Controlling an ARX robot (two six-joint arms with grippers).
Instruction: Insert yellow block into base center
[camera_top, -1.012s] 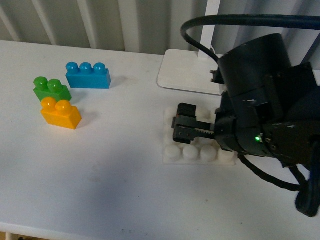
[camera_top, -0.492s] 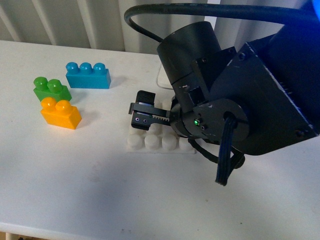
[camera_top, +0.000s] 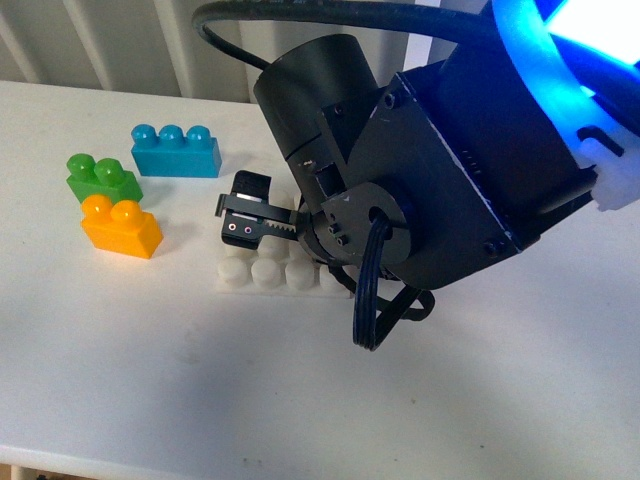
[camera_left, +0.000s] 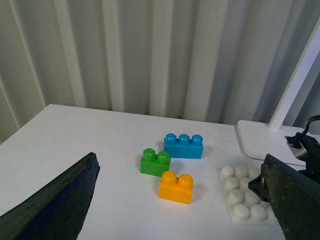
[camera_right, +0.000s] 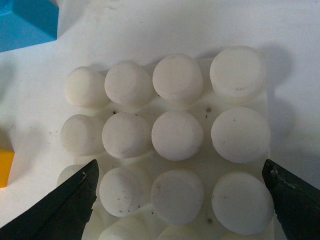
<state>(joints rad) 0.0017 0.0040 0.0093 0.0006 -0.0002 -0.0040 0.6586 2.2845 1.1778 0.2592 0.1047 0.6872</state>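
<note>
yellow block (camera_top: 120, 228): on the white table (camera_top: 200, 390), upright, two studs up. Free of both grippers.
yellow block, neighbours: green brick (camera_top: 103, 178) just behind it, close against one corner; contact cannot be told. Blue three-stud brick (camera_top: 176, 152) further back, apart from both.
base (camera_top: 265, 272): flat on the table to the robot's right of the yellow block, near it but with a gap. The studs seen in the right wrist view are bare.
right gripper (camera_top: 243, 215): low over the base, jaws spread wide, one finger (camera_right: 75, 200) at each side edge of the plate. Whether the fingers press on the edges cannot be told.
left gripper (camera_left: 179, 166): released, jaws wide, nothing between them; above the table and well apart from the bricks.
lamp foot (camera_left: 257, 137): behind the base.
</note>
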